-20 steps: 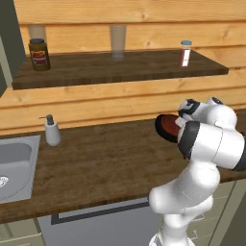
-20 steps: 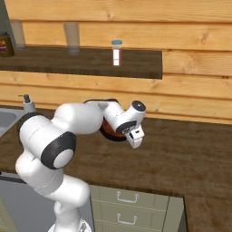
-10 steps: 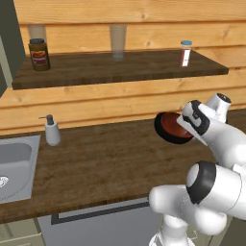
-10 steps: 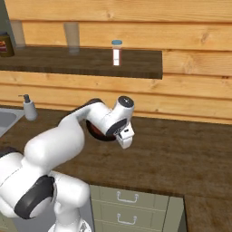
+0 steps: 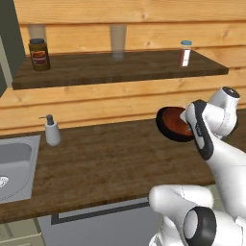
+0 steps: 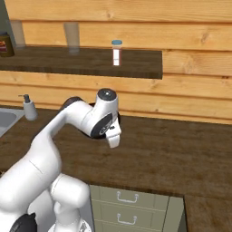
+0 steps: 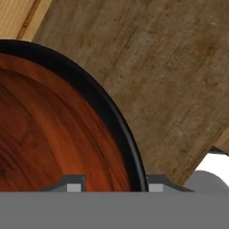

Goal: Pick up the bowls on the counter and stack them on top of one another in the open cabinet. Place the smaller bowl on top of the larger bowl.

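Now, in the left base view, we see the smaller bowl [image 5: 174, 123] at the right of the frame, tipped so its red-brown inside faces up towards the camera, clear above the tabletop [image 5: 110, 166]. The gripper [image 5: 188, 126] sits at its right rim, partly in front of it. Compared with a second ago, the arm has swung its elbow down toward the lower right, while the bowl has stayed at about the same place in the frame. We judge that the bowl is in hand and the carry toward the open cabinet is only starting. Along the top runs a dark wall shelf [image 5: 120, 67] with a jar [image 5: 38, 54], a glass [image 5: 118, 41] and a small bottle [image 5: 185, 53]. A soap dispenser [image 5: 51, 130] stands at left, beside the steel sink [image 5: 14, 163]. A dark green edge at the upper left may be the cabinet, but we cannot be sure.

In the right base view, the wrist [image 6: 105, 118] covers the bowl at the centre of the frame; only a dark sliver shows behind it. The arm has folded in closer to the base than it was. Pale drawers [image 6: 129, 204] sit under the tabletop at the bottom.

In the hand view, the bowl's glossy inside and dark rim fill the left, with wood grain beyond at the right. The fingers [image 7: 71, 183] straddle the rim at the bottom edge, one tip inside and one outside, still well apart. We see no larger bowl anywhere here.
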Robot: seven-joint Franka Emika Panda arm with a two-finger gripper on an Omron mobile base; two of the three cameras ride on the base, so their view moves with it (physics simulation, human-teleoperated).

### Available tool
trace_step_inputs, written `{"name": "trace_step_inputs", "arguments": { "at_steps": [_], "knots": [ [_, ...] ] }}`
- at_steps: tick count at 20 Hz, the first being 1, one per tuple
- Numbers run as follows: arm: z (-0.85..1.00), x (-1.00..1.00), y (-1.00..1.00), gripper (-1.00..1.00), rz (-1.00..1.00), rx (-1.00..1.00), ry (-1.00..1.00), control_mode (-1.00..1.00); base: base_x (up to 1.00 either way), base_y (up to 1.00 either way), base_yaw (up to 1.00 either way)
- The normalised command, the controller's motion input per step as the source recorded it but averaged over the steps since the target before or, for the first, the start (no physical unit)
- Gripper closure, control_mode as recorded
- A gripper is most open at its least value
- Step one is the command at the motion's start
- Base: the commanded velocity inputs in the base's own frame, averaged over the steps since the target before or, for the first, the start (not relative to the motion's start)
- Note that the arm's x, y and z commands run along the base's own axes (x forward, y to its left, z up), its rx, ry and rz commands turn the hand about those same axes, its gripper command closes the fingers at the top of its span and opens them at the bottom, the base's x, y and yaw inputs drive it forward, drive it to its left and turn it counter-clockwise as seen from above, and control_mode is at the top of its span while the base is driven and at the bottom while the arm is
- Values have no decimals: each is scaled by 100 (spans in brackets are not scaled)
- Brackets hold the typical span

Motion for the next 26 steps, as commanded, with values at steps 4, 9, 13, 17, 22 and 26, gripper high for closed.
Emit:
{"name": "trace_step_inputs", "arguments": {
  "at_steps": [4, 9, 13, 17, 22, 26],
  "knots": [
    [69, -70, 3, 100, -6, 0, 3, -100, 0, 0, 0],
    [50, -67, 18, 100, -4, -1, 10, -100, 0, 0, 0],
    [43, -58, 32, 100, -6, -4, 4, -100, 0, 0, 0],
    [59, -59, 19, 100, -5, -1, 0, -100, 0, 0, 0],
    [32, -61, 45, 100, -1, -3, -21, -100, 0, 0, 0],
    [0, 0, 0, 100, 0, 0, 0, 100, -96, 28, 2]
  ]
}}
